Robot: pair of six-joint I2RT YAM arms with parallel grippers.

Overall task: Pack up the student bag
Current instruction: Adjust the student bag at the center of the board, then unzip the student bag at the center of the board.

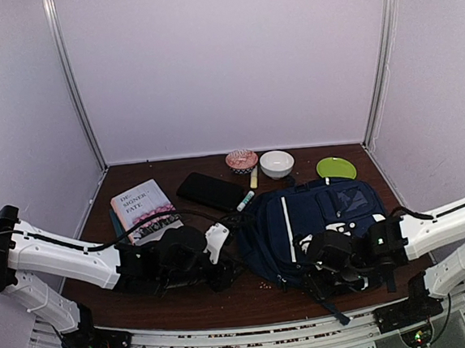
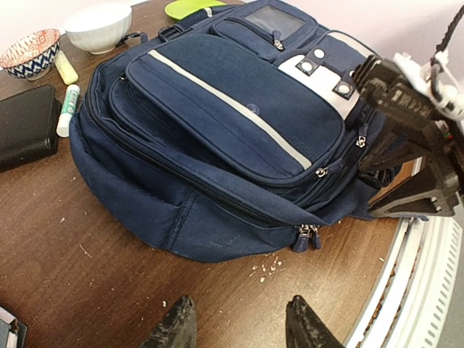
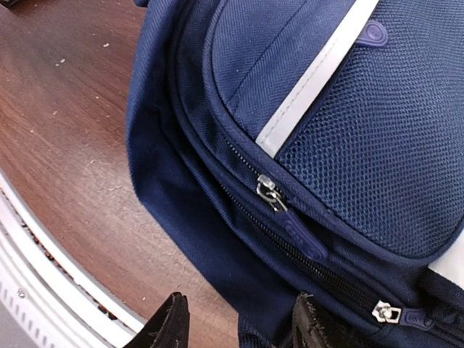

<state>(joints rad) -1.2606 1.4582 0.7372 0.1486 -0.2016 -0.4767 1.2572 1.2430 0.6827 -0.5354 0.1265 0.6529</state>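
Note:
The student bag (image 1: 318, 219), navy with thin white stripes, lies flat on the brown table, and all the zips I can see are closed. My left gripper (image 2: 239, 313) is open just above the table, a short way in front of the bag's (image 2: 217, 123) rounded end and its twin zip pulls (image 2: 308, 235), with nothing between its fingers. My right gripper (image 3: 241, 306) is open at the bag's (image 3: 348, 109) near side. Its right finger (image 3: 312, 319) rests against the fabric below a pocket zip pull (image 3: 272, 194). In the top view the left gripper (image 1: 228, 265) and right gripper (image 1: 313, 273) flank the bag's near end.
Behind and left of the bag lie a book (image 1: 141, 205), a black case (image 1: 209, 191), a white-and-green marker (image 1: 245, 200) and a yellow stick (image 1: 254, 177). A patterned bowl (image 1: 241, 160), a white bowl (image 1: 276, 164) and a green plate (image 1: 335, 167) stand at the back. Crumbs (image 2: 268, 267) dot the table.

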